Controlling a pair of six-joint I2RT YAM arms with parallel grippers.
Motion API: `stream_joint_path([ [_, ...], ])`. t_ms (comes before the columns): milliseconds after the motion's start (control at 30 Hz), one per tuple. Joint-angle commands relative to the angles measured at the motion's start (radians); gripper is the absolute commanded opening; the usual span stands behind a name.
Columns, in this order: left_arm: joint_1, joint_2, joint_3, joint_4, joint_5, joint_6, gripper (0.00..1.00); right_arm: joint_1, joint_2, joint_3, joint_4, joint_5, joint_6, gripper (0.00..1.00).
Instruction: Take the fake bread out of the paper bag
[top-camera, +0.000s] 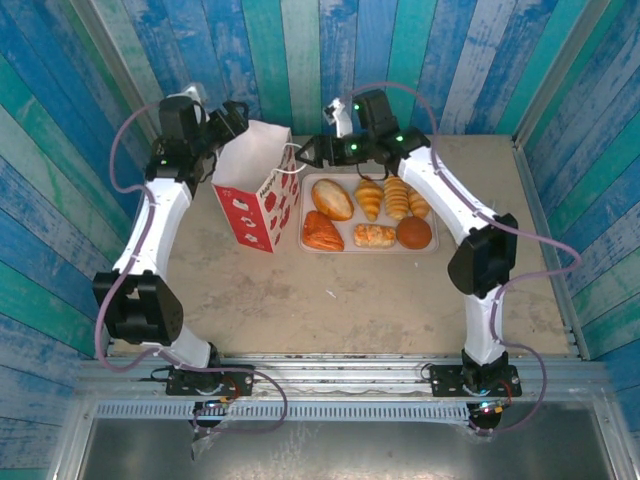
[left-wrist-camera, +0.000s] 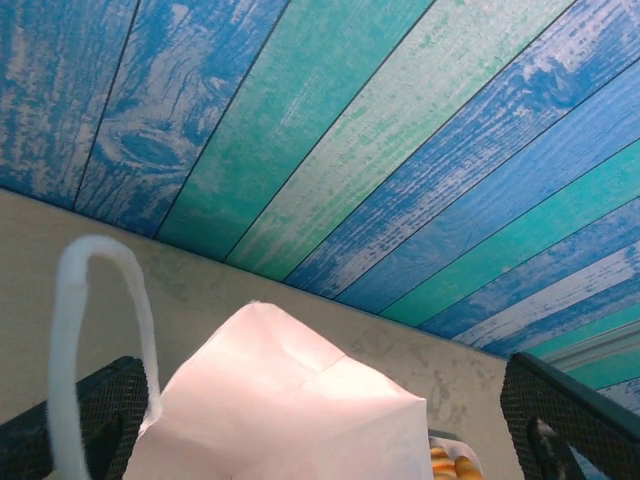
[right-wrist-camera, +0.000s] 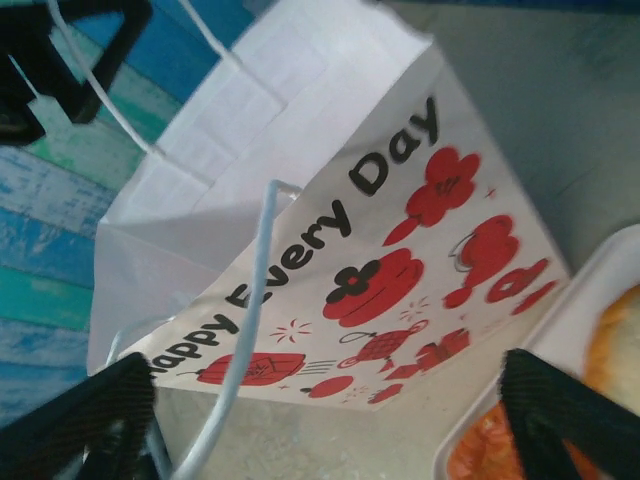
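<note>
The paper bag stands upright on the table, white with red shapes and "Happy Every Day" lettering. My left gripper hovers at its far top edge, open, with the bag's white top and one cord handle between the wide-spread fingers. My right gripper is at the bag's right side, open, with the other cord handle hanging in front of it. Several pieces of fake bread lie on the white tray right of the bag. The bag's inside is hidden.
The tray holds an oval roll, croissants, a flaky piece and a round bun. Blue-green plank walls close in the table at the back and sides. Bare tabletop lies in front.
</note>
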Motion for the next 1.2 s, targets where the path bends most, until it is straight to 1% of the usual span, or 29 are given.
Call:
stream_joint_path([
  [0,0.003,-0.139,-0.018,-0.032,-0.053,0.065,0.94,-0.008,-0.129,-0.023,-0.032,0.143,-0.121,1.0],
  [133,0.003,-0.203,-0.044,-0.056,-0.1,0.083,0.94,-0.009,-0.224,-0.079,-0.032,0.259,-0.18,1.0],
  [300,0.003,-0.276,-0.06,-0.111,-0.164,0.098,0.94,-0.013,-0.376,-0.21,-0.004,0.479,-0.245,1.0],
  [333,0.003,-0.284,-0.071,-0.121,-0.179,0.1,0.94,-0.015,-0.414,-0.248,0.008,0.532,-0.26,1.0],
  [433,0.003,-0.382,-0.141,-0.126,-0.225,0.097,0.94,-0.019,-0.549,-0.393,0.062,0.724,-0.302,1.0],
  [533,0.003,-0.508,-0.295,-0.069,-0.272,0.093,0.94,-0.028,-0.7,-0.612,0.172,0.977,-0.325,1.0],
  [567,0.003,-0.563,-0.363,-0.042,-0.292,0.096,0.94,-0.038,-0.756,-0.703,0.222,1.031,-0.344,1.0],
  [633,0.003,-0.657,-0.503,0.024,-0.322,0.105,0.94,-0.072,-0.852,-0.877,0.322,1.067,-0.395,1.0],
  [700,0.003,-0.741,-0.632,0.085,-0.34,0.125,0.94,-0.129,-0.925,-1.031,0.404,1.078,-0.41,1.0],
  [767,0.003,-0.802,-0.751,0.143,-0.373,0.138,0.94,-0.198,-0.969,-1.15,0.433,1.08,-0.392,1.0],
  [833,0.002,-0.832,-0.844,0.202,-0.398,0.164,0.94,-0.26,-0.983,-1.239,0.458,1.067,-0.368,1.0],
  [1000,0.002,-0.795,-1.007,0.342,-0.471,0.233,0.94,-0.377,-0.933,-1.377,0.523,0.977,-0.361,1.0],
  [1100,0.002,-0.762,-1.123,0.495,-0.492,0.29,0.94,-0.422,-0.874,-1.437,0.609,0.909,-0.356,1.0],
  [1167,0.002,-0.739,-1.204,0.635,-0.509,0.328,0.94,-0.434,-0.839,-1.474,0.687,0.88,-0.354,1.0],
])
